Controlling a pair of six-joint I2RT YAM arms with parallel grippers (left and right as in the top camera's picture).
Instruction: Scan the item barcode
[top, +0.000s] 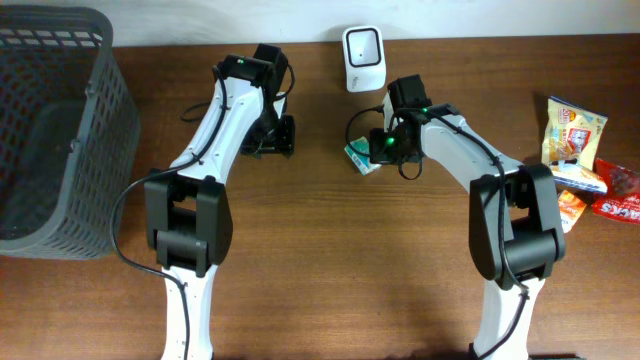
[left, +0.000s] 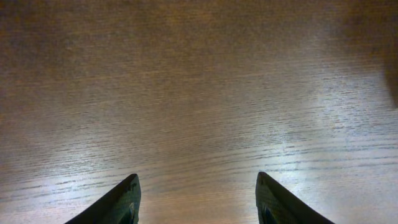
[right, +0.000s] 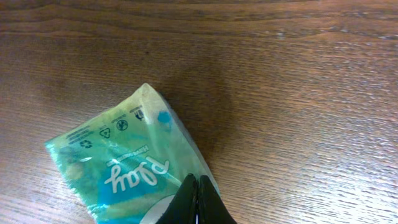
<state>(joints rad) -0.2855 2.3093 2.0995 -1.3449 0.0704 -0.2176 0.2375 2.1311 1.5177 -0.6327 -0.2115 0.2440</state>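
Overhead and wrist views, mid-task. We see the right gripper pinched tight on one edge of the green packet, its fingertips meeting over the wrapper. In the overhead view this packet hangs just below and in front of the white scanner, near it but not touching. The left gripper stands apart at a moderate width with only bare table between its fingers, so it carries nothing. We judge the pick-up done and the presentation to the scanner under way but not finished: the packet's printed face, with its small symbols and script lettering, looks up toward the wrist camera, and we can find no barcode on the part that shows. What remains, in our reading, is to turn or raise the packet so its code faces the scanner window. Other snack packs lie well apart at the right edge, and a grey basket stands at the left.
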